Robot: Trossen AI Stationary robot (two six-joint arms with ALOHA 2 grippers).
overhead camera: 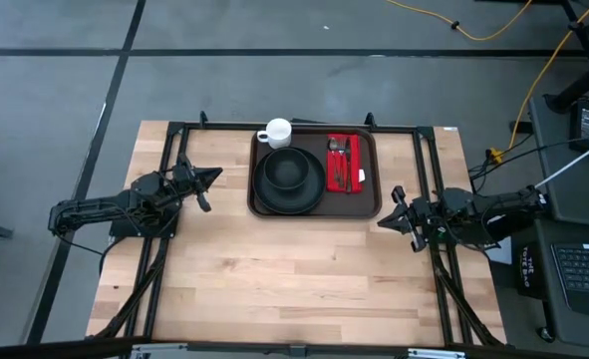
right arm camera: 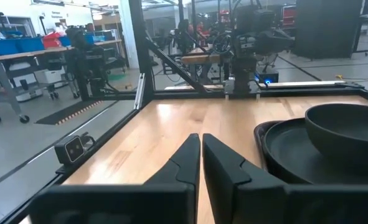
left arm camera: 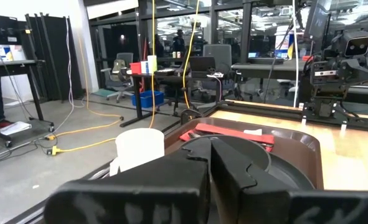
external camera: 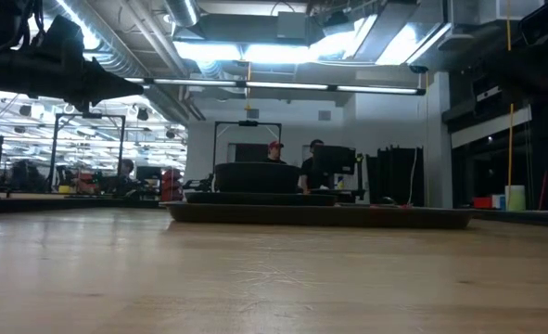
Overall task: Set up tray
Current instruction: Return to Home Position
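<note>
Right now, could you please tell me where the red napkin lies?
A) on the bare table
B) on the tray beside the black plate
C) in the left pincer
B: the red napkin lies inside the tray, beside the black plate, with cutlery on top.

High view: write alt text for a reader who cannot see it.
A dark brown tray holds a black bowl on a plate, a white cup and a red napkin with cutlery. The left gripper and right gripper flank it, shut.
</note>
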